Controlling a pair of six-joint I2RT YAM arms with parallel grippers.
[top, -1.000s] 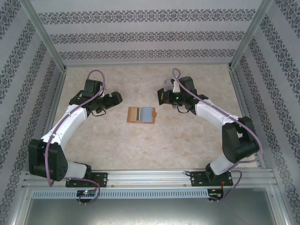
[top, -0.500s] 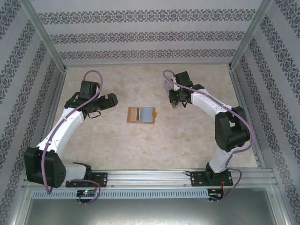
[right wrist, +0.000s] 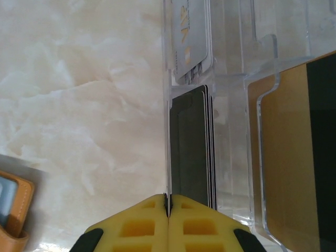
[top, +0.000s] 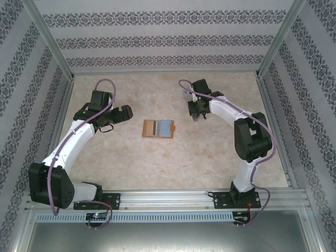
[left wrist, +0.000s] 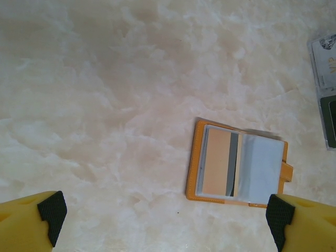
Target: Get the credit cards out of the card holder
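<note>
Containers first: found the orange card holder [top: 159,128] lying open at mid-table, a tan credit card [left wrist: 218,163] with a dark stripe in its 9 o'clock pocket. Saw the clear plastic box [right wrist: 236,79] at 2 o'clock from it, holding dark credit cards [right wrist: 191,152], a silver card [right wrist: 191,37] and a gold card [right wrist: 283,157] in separate slots. Noted the left gripper [top: 127,111] spread wide at the holder's 9 o'clock, grasping nothing, and the right gripper [top: 195,116] clenched, tips together, by the box's wall.

Table [top: 157,168]: card holder [top: 159,128], apparently clear box [right wrist: 231,157]
</note>
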